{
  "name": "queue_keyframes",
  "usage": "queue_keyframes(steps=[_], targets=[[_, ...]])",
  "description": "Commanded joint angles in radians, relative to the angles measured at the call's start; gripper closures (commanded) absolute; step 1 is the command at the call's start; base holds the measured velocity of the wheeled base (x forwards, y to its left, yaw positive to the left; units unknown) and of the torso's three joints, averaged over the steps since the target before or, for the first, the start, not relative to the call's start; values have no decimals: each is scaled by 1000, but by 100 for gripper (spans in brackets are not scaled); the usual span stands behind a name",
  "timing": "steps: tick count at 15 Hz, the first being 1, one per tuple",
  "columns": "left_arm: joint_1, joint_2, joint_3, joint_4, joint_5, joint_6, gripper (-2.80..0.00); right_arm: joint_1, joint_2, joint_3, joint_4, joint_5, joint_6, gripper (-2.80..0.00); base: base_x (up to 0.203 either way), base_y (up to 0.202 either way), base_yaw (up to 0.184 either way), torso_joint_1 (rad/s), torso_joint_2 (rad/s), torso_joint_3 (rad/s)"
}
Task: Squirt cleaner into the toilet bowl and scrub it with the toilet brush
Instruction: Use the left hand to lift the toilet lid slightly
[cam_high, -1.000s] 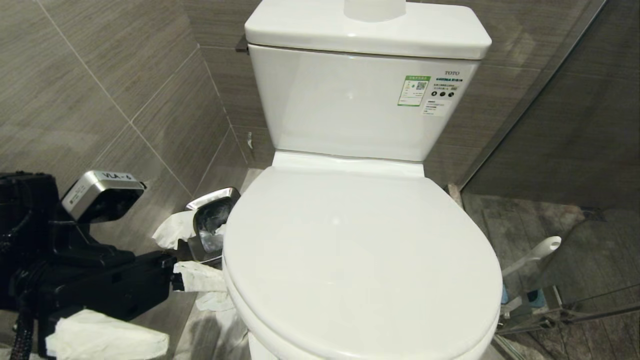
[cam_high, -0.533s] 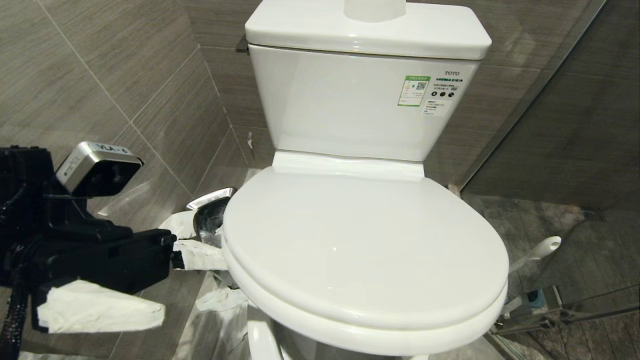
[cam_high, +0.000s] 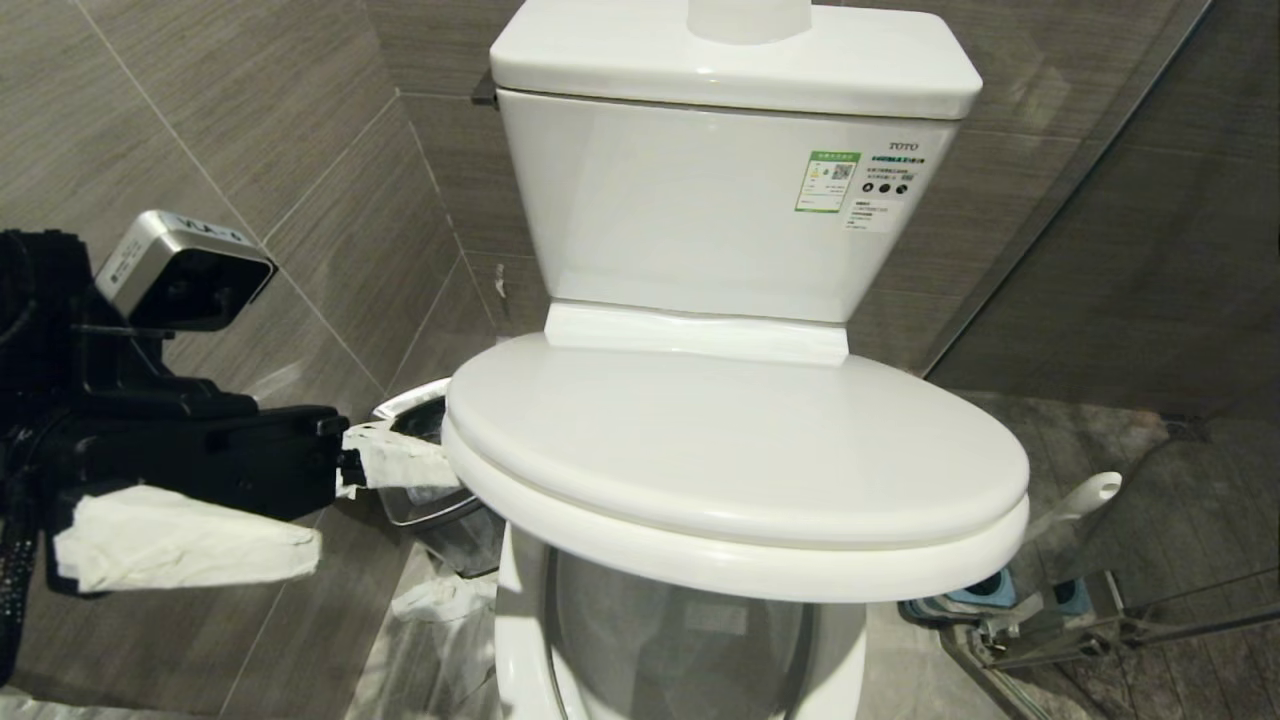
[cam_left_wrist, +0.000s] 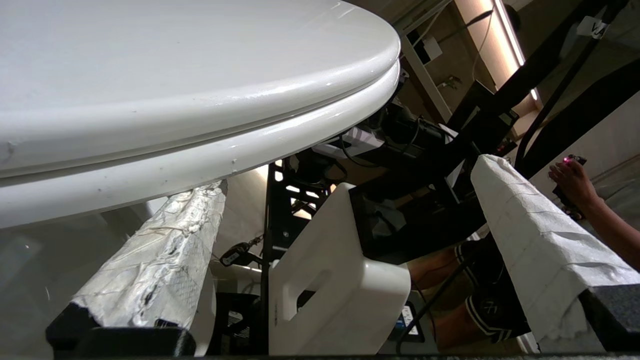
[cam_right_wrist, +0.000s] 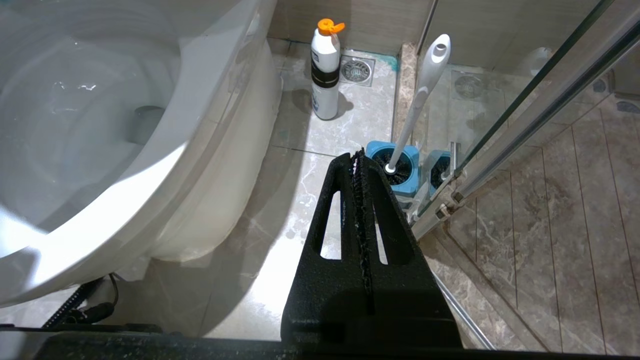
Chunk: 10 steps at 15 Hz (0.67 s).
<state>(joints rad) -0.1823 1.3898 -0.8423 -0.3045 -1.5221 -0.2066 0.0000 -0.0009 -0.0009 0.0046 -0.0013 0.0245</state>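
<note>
Lid and seat are now raised off the bowl by one wrapped finger of the wide-open, empty left gripper, exposing it for cleaner, while the brush stands in its holder.

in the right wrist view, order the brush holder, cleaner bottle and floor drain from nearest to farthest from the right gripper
1. The blue brush holder, just beyond the shut right gripper, beside the glass door.
2. The cleaner bottle, standing on the floor further out, next to the toilet.
3. The floor drain, just behind the bottle, by the wall.
</note>
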Motion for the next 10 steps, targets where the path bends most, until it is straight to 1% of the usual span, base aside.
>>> queue_keyframes(steps=[1,8,10], targets=[[0,13,-29,1,-8,-2,-280,0,1,0,0,0,0,0,0,0,0,0,0,0],[10,81,-186,61,-8,-4,-280,0,1,1,0,0,0,0,0,0,0,0,0,0],[11,99,-211,62,-8,-4,-280,0,1,1,0,0,0,0,0,0,0,0,0,0]])
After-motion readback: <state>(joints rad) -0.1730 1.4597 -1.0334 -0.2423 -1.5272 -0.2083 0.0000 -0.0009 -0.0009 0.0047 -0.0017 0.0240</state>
